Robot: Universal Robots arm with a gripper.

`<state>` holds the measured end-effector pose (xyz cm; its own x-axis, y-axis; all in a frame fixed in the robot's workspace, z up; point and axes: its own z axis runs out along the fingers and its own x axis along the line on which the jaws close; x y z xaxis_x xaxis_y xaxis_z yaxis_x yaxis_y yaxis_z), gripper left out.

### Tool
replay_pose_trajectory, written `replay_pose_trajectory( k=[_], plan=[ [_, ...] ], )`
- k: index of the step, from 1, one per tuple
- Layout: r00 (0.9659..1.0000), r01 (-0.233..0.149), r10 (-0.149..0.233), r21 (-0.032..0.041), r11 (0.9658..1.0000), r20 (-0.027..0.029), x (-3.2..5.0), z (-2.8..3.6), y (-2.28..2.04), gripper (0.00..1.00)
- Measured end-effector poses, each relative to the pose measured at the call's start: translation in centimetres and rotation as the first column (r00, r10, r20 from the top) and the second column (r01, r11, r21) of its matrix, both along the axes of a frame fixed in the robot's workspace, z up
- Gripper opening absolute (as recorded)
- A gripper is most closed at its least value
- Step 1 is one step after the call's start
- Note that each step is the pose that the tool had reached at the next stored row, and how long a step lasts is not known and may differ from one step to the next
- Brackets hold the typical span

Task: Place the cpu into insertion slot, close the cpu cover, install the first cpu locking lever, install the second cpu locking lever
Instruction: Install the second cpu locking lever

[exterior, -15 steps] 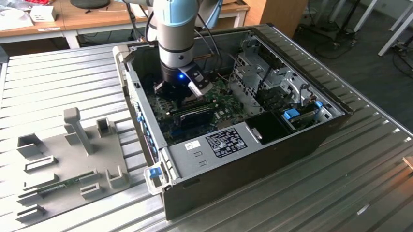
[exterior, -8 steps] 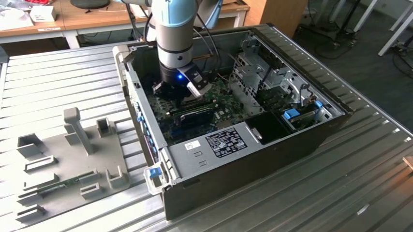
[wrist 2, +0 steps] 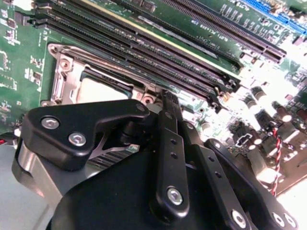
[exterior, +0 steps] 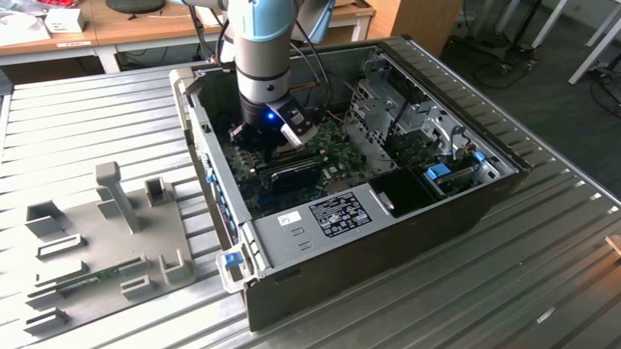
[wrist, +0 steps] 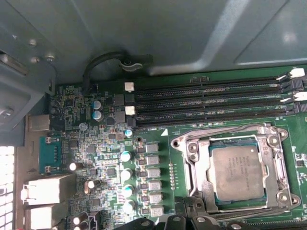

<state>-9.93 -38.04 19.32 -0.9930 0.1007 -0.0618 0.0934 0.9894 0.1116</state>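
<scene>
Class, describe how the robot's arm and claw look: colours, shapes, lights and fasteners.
The arm is a silvery-grey cylinder with a pale blue joint cap and a glowing blue light near the wrist. The claw is matte black, built of flat linkage bars joined by silver screws.

The cpu (wrist: 238, 172) has a matt, brushed silvery-tan metal face, and the cover (wrist: 230, 143) around it is shinier bare metal. The board (wrist: 96, 158) is glossy green. The gripper (wrist 2: 165, 103) is smooth black plastic (bright metal screws). The table (exterior: 87, 138) is ribbed, dull metal.
</scene>
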Motion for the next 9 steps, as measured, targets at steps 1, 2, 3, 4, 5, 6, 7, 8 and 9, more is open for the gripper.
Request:
replay_pose_trajectory(
  k=[1,2,3,4,5,6,7,8,9],
  plan=[
    [1.0,0.0,0.0,-0.0001,1.0,0.0,-0.01,0.0,-0.03,0.1],
    [1.0,0.0,0.0,-0.0001,1.0,-0.0001,-0.01,0.0,-0.05,0.1],
    [1.0,0.0,0.0,-0.0002,1.0,-0.0001,-0.01,0.01,-0.08,0.1],
    [1.0,0.0,0.0,-0.0003,1.0,-0.0002,0.0,0.01,-0.1,0.1],
    [1.0,0.0,0.0,-0.0004,1.0,-0.0002,0.0,0.01,-0.11,0.1],
    [1.0,0.0,0.0,-0.0005,1.0,-0.0002,0.0,0.01,-0.12,0.1],
    [1.0,0.0,0.0,-0.0004,1.0,-0.0002,-0.01,0.02,-0.12,0.1],
    [1.0,0.0,0.0,-0.0003,1.0,-0.0001,-0.01,0.01,-0.12,0.1],
    [1.0,0.0,0.0,-0.0002,1.0,-0.0001,-0.01,0.01,-0.12,0.1]
  ],
)
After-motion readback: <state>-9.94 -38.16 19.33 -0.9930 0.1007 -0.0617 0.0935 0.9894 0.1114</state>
